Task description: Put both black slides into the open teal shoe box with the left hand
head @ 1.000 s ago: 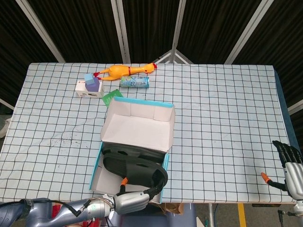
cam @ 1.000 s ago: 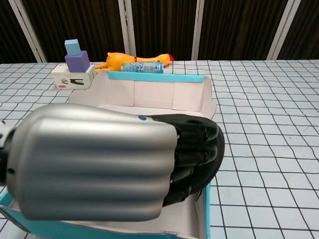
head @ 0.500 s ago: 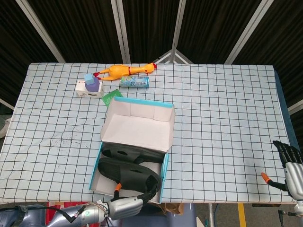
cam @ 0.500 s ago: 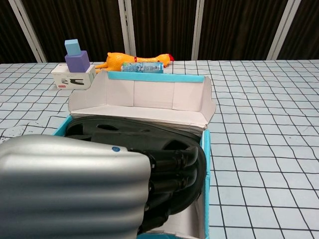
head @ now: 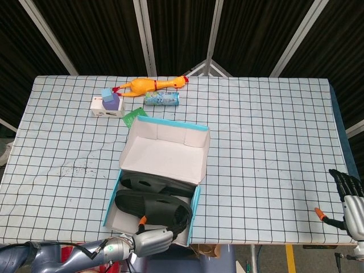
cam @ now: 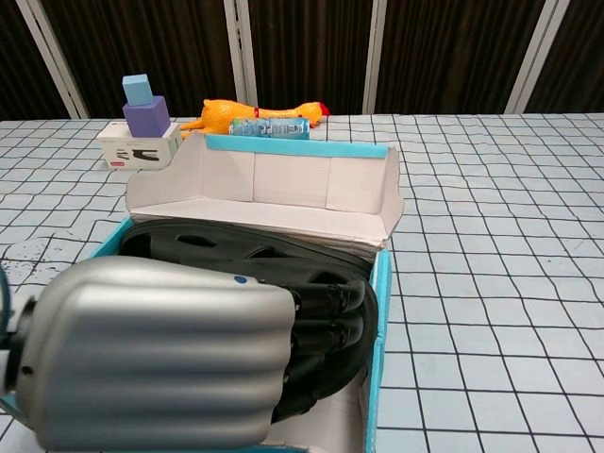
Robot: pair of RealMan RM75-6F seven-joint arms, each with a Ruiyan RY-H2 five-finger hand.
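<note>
Teal cardboard shoe box (head: 195,211), lid (head: 165,151) folded up at the far side, sits at the near edge of the checked tablecloth (head: 267,142), a little left of centre; vs. 0.5 s ago it has shifted slightly left and turned a touch. Two black rubber slides lie inside: far slide (head: 149,185) flat on the box floor, near slide (head: 152,203) just in front, overlapping it in the chest view. Left hand (head: 152,242), silver-backed w/ black fingers (cam: 326,326), is at the near rim, fingers curled over the near slide's strap; it has come down towards the box since 0.5 s ago and fills less of the chest view. Whether it grips the slide or only rests on it cannot be told. Right hand (head: 348,206) hangs off the table's near right corner, fingers apart, holding nothing, unchanged.

Far left, one each: yellow rubber chicken (head: 151,84), small blue-labelled can (head: 161,99) lying on its side, white carton (head: 106,108) carrying two stacked blocks (purple, light blue) (cam: 144,106), green packet (head: 133,116) partly behind the lid.
</note>
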